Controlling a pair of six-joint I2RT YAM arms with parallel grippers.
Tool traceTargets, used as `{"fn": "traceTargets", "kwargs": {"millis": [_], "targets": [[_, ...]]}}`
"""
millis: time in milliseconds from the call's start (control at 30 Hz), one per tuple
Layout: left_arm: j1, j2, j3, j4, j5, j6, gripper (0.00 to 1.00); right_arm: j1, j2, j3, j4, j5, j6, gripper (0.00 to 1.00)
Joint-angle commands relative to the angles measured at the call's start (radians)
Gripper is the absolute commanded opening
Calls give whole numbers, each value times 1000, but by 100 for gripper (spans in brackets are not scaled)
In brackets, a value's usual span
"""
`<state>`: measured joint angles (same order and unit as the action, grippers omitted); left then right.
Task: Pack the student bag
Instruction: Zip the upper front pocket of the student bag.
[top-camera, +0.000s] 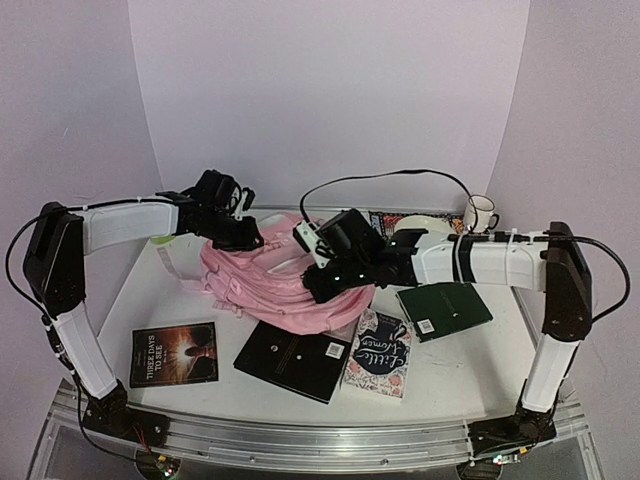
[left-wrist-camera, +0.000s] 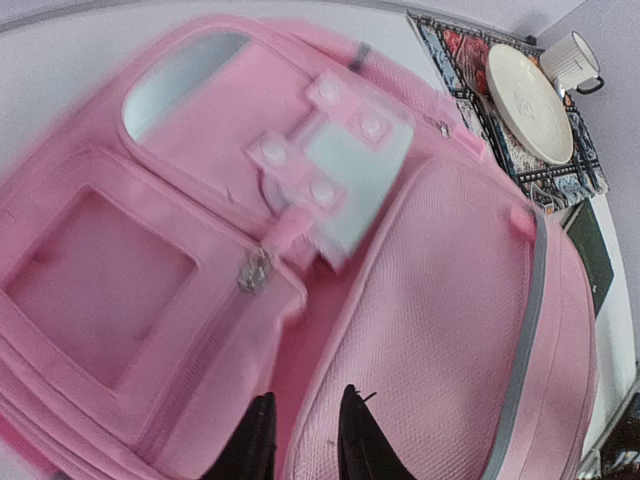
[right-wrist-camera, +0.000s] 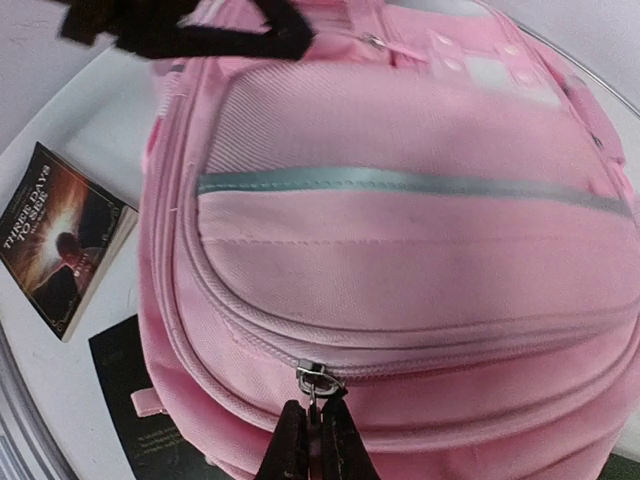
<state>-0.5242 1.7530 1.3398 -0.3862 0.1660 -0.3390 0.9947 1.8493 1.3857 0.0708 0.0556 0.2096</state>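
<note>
We see a white table (top-camera: 150, 290) with a metal rail (top-camera: 320, 440) along its near edge, closed in by pale lilac walls (top-camera: 330, 90). The student bag (top-camera: 270, 285) lies towards the back of the table, about the middle, between the two arms, with its pocketed front facing up. Its long axis runs left to right and slants nearer at the right; we cannot tell which end is the top. The right gripper (right-wrist-camera: 318, 405) is pressed together on a zipper pull (right-wrist-camera: 315, 380) at the bag's right end. The left gripper (left-wrist-camera: 305, 400) hangs over the pink fabric with its jaws slightly parted.
</note>
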Motion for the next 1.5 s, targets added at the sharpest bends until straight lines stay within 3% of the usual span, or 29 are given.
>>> {"fn": "traceTargets", "kwargs": {"millis": [0,100,267,700,833,1033,1200,1467], "targets": [[24,-87,4,43,-125,-98,43,60,55,110,1,-11,1,0],[22,-188,-105,42,-103,-245,61,69,100,140,20,-6,2,0],[-19,-321,-286,71,-15,-452,71,75,146,173,26,-12,-5,0],[-171,-331,-516,311,17,-745,69,85,171,174,43,-17,-26,0],[-174,-304,-532,400,35,-782,60,89,170,169,43,-23,-34,0],[-182,-249,-513,446,43,-794,39,94,161,155,43,-29,-49,0],[-181,-272,-547,467,16,-806,1,94,149,143,35,17,-73,0],[-143,-422,-498,308,-73,-696,0,-10,73,78,-6,129,-139,0]]}}
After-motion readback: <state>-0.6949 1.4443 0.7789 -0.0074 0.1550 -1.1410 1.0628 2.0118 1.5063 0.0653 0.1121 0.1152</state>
